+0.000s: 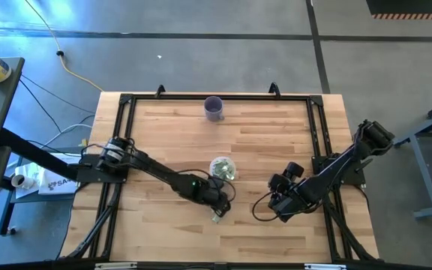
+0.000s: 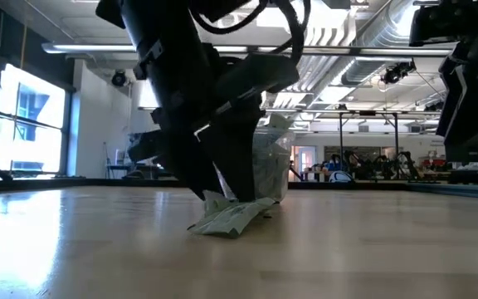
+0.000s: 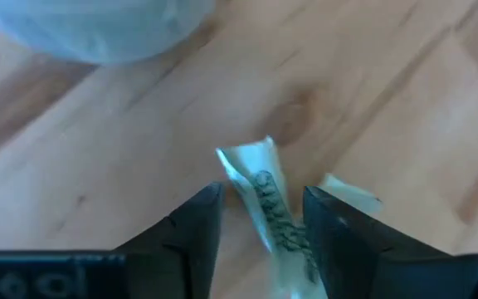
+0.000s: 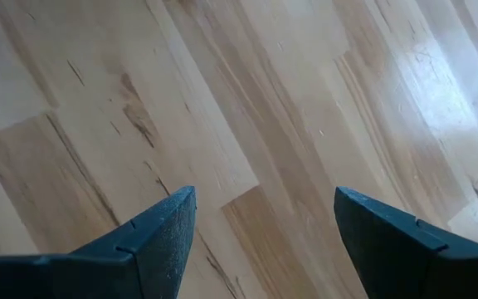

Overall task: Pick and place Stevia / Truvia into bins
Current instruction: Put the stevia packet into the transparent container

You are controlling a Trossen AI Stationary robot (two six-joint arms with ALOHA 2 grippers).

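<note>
Pale green and white Stevia / Truvia sachets (image 2: 235,218) lie in a small heap on the wooden table, just near of the clear bin cup (image 1: 223,169), which holds more sachets. My left gripper (image 3: 264,224) is down on the heap, open, with one bent-up sachet (image 3: 260,187) between its fingers. A second sachet (image 3: 348,188) lies just beyond one finger. My right gripper (image 4: 264,224) hangs open over bare wood to the right (image 1: 280,204), nothing between its fingers. My left gripper comes at the heap from above, slanting down. One sachet stands bent between the fingers, and its lower end (image 3: 299,253) lies against one finger (image 3: 330,232). Wood shows between the sachet and the other finger. The sachet rests on the table.
An opaque purple cup (image 1: 214,109) stands near the table's far edge. A black frame (image 1: 126,101) runs around the tabletop. Bare wood lies between the two grippers and along the near edge.
</note>
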